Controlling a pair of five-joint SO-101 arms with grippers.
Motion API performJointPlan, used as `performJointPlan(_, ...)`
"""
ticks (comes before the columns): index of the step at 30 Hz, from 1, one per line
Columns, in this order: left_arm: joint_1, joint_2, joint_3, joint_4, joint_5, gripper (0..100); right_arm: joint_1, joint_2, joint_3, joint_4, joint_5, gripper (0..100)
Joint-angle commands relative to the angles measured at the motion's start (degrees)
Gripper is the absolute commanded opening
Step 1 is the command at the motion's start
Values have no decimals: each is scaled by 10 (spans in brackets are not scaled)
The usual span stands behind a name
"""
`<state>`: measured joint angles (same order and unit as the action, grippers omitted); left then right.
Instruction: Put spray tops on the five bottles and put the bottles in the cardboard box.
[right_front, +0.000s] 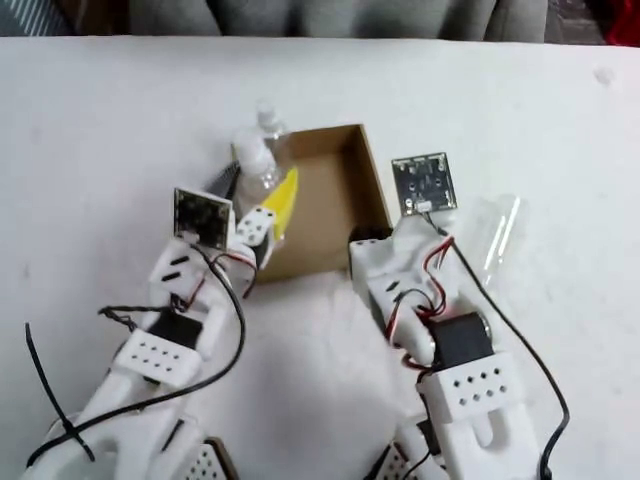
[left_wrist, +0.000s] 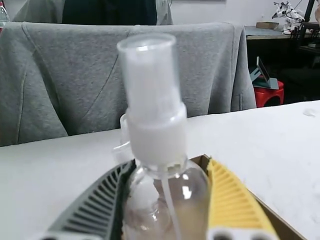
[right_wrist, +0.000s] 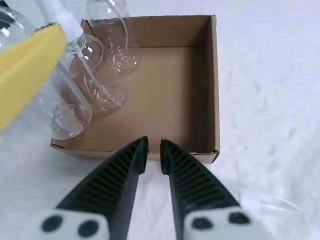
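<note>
Right hand (right_wrist: 154, 145): black fingers nearly together with a thin gap between the tips, gripping nothing; it hangs just over the box's near wall.
Loose plastic wrapper: clear, lying flat on the counter (right_front: 120, 110), beside the right arm on the side toward the counter's right edge.
Box (right_wrist: 214, 75): open cardboard, sitting about mid-counter between the two arms, with much of its floor bare.
Left hand (left_wrist: 170, 167): one grey and one yellow finger clamped on a bottle's shoulders, at the box's left wall.
Held bottle (left_wrist: 160, 210): clear, gripped just below the neck, with a thin tube running down inside; from the right wrist view its base hangs over the box's left wall.
Spray top (left_wrist: 152, 105): white, under a clear cap, seated on the held bottle's neck.
Bottles in the box (right_wrist: 122, 55): at least two clear ones with tubes inside, along the left side of the floor toward the far left corner.
Grey cloth (left_wrist: 60, 80): past the counter's far edge.
</note>
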<state>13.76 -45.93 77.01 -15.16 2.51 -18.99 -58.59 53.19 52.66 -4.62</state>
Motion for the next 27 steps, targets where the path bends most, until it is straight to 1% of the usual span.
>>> performJointPlan(1, 7, 29, -29, -2, 4, 20, 1, 0, -4, -11, 6, 15)
performJointPlan(2, 7, 44, -30, -4, 4, 20, 1, 0, -4, -11, 6, 15)
performJointPlan(5, 7, 86, -25, -65, 6, 20, 1, 0, -4, -11, 6, 15)
performJointPlan(7, 7, 106, -26, -87, 6, 20, 0, 0, -4, -11, 6, 15)
performJointPlan(12, 7, 132, -30, -104, 3, 20, 0, 0, -4, -11, 6, 15)
performJointPlan(21, 7, 173, -30, -110, 3, 20, 0, 0, -4, -22, 6, 15)
performJointPlan(27, 6, 230, -26, -181, 2, 20, 0, 0, -4, -22, 6, 15)
